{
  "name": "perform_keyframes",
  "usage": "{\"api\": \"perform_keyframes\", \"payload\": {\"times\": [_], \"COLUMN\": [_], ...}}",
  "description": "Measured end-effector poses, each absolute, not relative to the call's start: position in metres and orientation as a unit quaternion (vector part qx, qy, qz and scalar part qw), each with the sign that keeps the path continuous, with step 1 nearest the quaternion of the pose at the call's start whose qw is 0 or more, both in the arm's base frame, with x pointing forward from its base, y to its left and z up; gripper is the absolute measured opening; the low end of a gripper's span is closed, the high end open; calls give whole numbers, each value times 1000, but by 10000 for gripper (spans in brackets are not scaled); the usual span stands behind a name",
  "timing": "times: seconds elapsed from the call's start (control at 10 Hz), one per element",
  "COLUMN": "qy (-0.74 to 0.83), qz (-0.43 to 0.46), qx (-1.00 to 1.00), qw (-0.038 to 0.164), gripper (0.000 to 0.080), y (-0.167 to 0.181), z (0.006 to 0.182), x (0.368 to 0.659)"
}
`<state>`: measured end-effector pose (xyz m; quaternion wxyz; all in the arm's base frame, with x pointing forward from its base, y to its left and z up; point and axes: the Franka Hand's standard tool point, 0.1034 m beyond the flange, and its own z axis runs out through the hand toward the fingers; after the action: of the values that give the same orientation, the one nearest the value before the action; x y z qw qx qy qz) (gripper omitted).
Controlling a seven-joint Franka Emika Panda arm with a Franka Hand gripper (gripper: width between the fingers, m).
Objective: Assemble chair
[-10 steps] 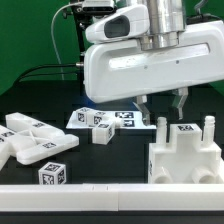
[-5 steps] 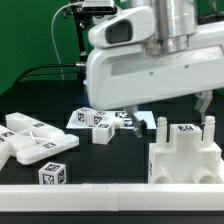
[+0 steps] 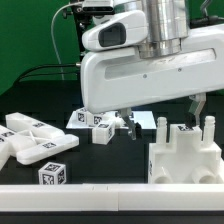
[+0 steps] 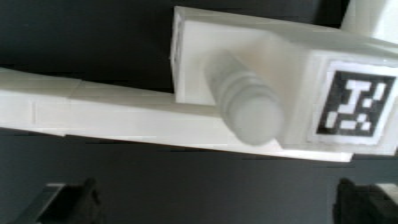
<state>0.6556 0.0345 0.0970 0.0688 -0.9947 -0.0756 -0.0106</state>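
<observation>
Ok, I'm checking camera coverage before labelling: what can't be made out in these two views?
- Exterior view: the marker board is partly hidden by the gripper.
- Wrist view: the chair part is blurred, and it and its tag run past the frame edges.
- Wrist view: only the fingertips show.

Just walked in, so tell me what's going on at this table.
A white robot arm is partway through building a small chair from white plastic pieces. Its fingers are spread wide and grip nothing. They hang over the table near a chunky piece with two upright posts, on the exterior view's right. In the wrist view, a white piece with a round peg and a marker tag sits off to one side of the open fingers. More loose pieces lie on the exterior view's left.
</observation>
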Motion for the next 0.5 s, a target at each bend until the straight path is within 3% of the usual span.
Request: {"api": "perform_keyframes", "payload": {"times": [0.2,0.5], "qy": [-8,20], "qz": [15,142], "qx": [-997,-986], "qw": [72,81], "gripper": [649,649], "y": [40,53], "z": [84,84], "x": [674,667]}}
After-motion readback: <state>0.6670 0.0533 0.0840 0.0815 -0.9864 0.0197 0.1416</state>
